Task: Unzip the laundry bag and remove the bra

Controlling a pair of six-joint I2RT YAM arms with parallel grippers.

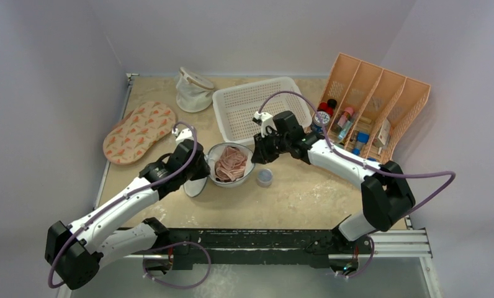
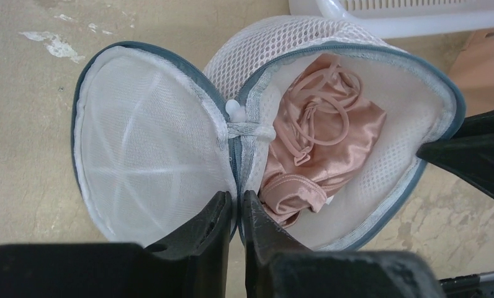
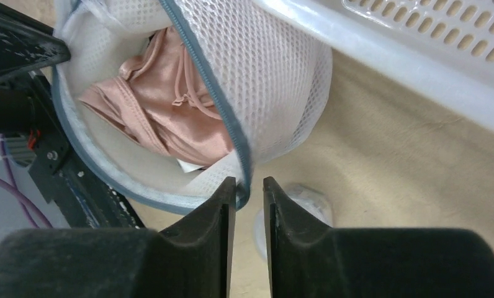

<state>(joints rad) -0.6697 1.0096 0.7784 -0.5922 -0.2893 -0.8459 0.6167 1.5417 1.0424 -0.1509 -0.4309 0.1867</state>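
Note:
The laundry bag [image 1: 251,164] stands unzipped mid-table, and its round lid [image 2: 145,136] is folded open to the left. The pink bra [image 2: 319,136] lies crumpled inside the bag; it also shows in the top view [image 1: 231,162] and the right wrist view [image 3: 170,105]. My left gripper [image 2: 241,202] is shut on the bag's grey-blue rim at the hinge between lid and bowl. My right gripper [image 3: 249,189] is at the opposite rim with its jaws a narrow gap apart. The rim edge lies between them against one finger.
A small white-and-silver jar [image 1: 265,177] sits just right of the bag, under my right gripper. A white basket [image 1: 260,105] stands behind, an orange organizer [image 1: 375,105] at back right, an orange-patterned oval pad [image 1: 140,131] at left and a tan-rimmed mesh pouch [image 1: 193,90] at the back.

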